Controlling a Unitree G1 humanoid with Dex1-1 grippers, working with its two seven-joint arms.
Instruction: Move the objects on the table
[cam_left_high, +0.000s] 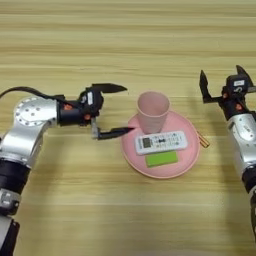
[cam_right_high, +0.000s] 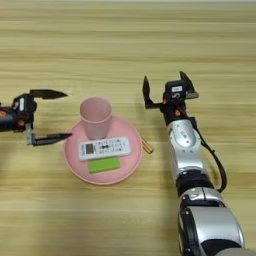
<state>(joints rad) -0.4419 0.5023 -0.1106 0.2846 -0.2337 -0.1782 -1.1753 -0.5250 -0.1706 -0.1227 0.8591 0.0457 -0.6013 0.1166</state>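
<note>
We're hovering our left pincer spread wide just left of the plate, where the cup, remote and green block are sitting. Our right pincer is idling released, well apart. We're judging: approach the cup level, clamp mid-wall, avoid nudging the remote

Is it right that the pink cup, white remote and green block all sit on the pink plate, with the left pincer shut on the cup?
Not quite. The left pincer is open and empty, left of the pink cup, as the left eye view shows. The white remote and green block do sit on the pink plate.
</note>
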